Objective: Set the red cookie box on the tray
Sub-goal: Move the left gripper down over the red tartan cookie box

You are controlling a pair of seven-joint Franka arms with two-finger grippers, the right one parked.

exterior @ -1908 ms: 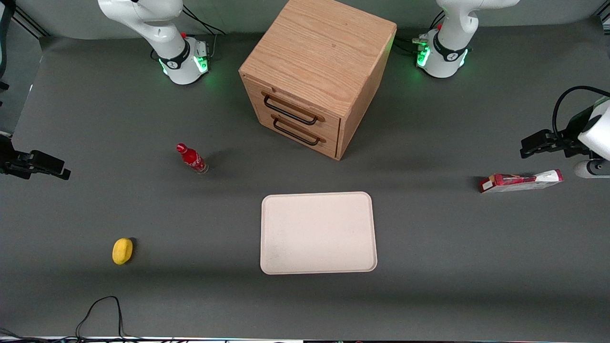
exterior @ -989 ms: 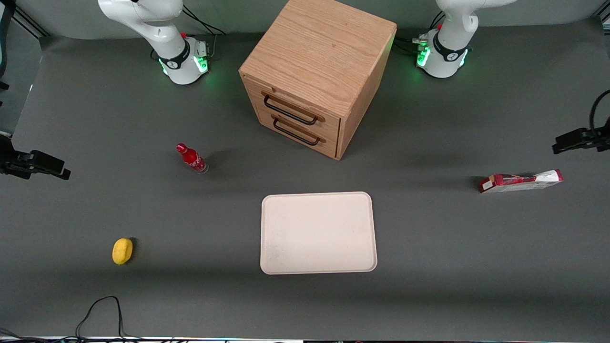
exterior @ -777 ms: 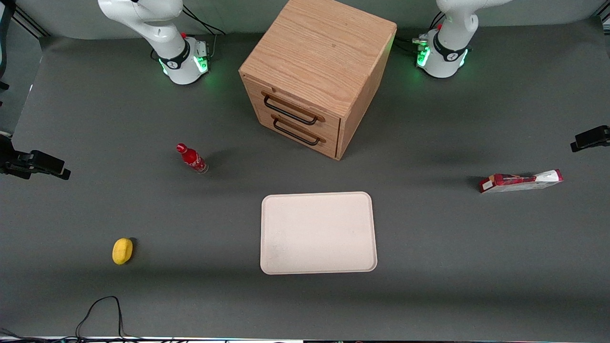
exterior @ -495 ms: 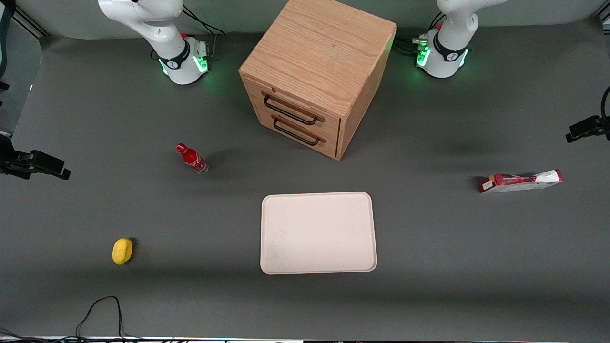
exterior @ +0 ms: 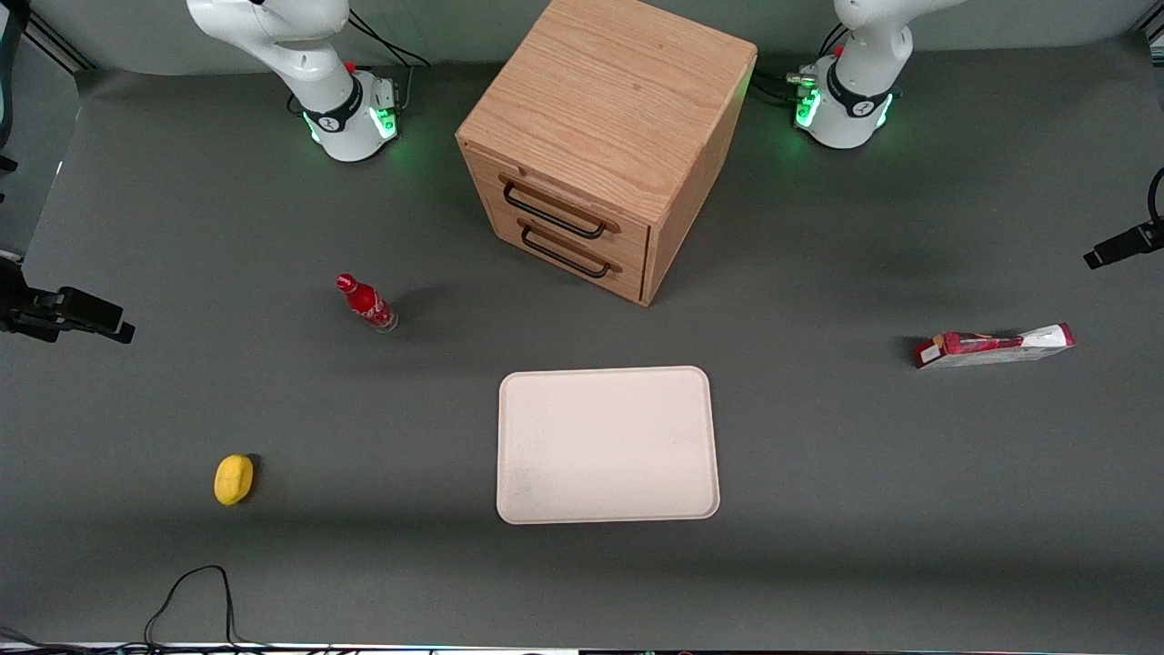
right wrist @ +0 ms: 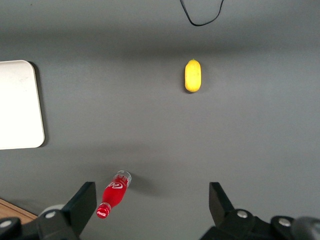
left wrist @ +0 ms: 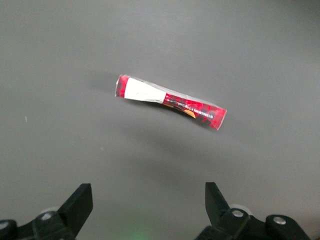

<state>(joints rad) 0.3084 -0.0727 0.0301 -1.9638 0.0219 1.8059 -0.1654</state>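
Observation:
The red cookie box [exterior: 994,347] lies flat on the grey table toward the working arm's end, red with a white end section. The cream-white tray [exterior: 607,445] sits mid-table, nearer to the front camera than the wooden cabinet, with nothing on it. In the left wrist view my gripper [left wrist: 148,207] is open, high above the table, and the cookie box [left wrist: 170,101] lies below and ahead of the fingertips, well apart from them. In the front view only a black part of the gripper [exterior: 1126,246] shows at the frame's edge, farther from the camera than the box.
A wooden two-drawer cabinet [exterior: 605,146] stands farther from the camera than the tray. A small red bottle [exterior: 366,303] and a yellow rounded object [exterior: 234,478] are toward the parked arm's end. A black cable [exterior: 191,591] loops at the table's near edge.
The working arm's gripper has drawn back toward its end of the table, from above the box's end to almost out of the front view. The box and tray have not moved.

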